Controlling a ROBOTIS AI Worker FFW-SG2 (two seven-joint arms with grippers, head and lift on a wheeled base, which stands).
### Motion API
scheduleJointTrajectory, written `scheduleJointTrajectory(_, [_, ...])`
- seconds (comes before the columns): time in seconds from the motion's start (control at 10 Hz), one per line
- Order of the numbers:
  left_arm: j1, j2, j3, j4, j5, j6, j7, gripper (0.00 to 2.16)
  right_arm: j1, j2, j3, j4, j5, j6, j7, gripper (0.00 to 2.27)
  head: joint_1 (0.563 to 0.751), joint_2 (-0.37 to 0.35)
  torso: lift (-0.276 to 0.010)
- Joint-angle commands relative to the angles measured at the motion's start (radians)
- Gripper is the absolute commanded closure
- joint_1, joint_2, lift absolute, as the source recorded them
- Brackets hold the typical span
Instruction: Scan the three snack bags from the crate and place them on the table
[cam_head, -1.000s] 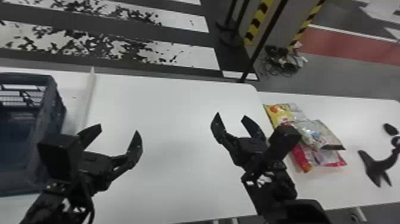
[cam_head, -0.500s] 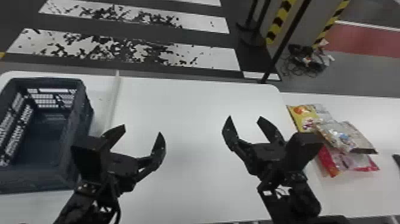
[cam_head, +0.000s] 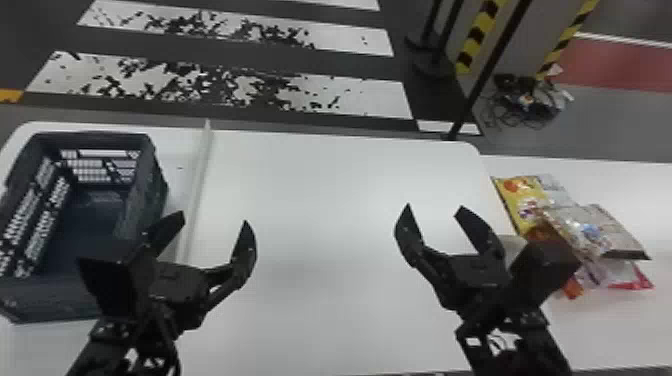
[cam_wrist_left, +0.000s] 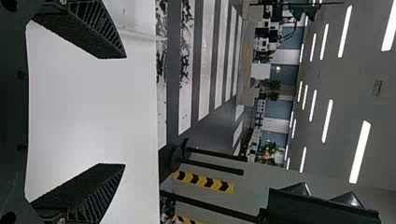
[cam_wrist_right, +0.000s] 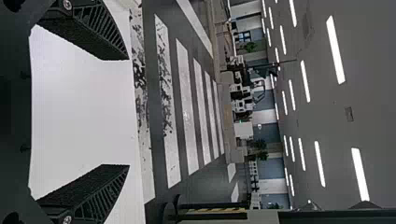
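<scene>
In the head view my left gripper (cam_head: 212, 220) is open above the table, just right of the crate (cam_head: 157, 182), which has no bags visible inside. My right gripper (cam_head: 434, 207) stands open over the table's right half. Three snack bags lie in an overlapping pile beyond it on the right: a yellow one (cam_head: 525, 187), a silvery clear one (cam_head: 595, 227) on top, and a red one (cam_head: 637, 277) partly under it. The left wrist view has the left gripper (cam_wrist_left: 125, 111) with its fingers wide apart; the right wrist view has the right gripper (cam_wrist_right: 128, 112) likewise, holding nothing.
A thin white raised strip (cam_head: 200, 180) runs along the white table (cam_head: 320, 200) beside the crate. The bags rest on a second white surface (cam_head: 600, 325) adjoining at the right. Behind are a dark pole (cam_head: 492, 65) and cables (cam_head: 525, 107) on the floor.
The head view has swung to the left, so the crate, table, both arms and bags sit farther right in it and the whole crate shows. Both grippers have stayed open.
</scene>
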Motion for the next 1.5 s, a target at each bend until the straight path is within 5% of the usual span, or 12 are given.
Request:
scheduleJointTrajectory(0.0, [0.019, 0.001, 0.037, -0.012, 0.013, -0.006, -0.005, 0.03, 0.019, 0.001, -0.021, -0.009, -0.029, 0.014, 0.003, 0.06, 0.695, -0.148, -0.062])
scheduleJointTrajectory(1.4, [0.063, -0.007, 0.058, -0.03, 0.03, -0.098, -0.025, 0.03, 0.046, 0.0, -0.019, 0.013, -0.078, -0.038, 0.019, 0.09, 0.695, -0.129, -0.062])
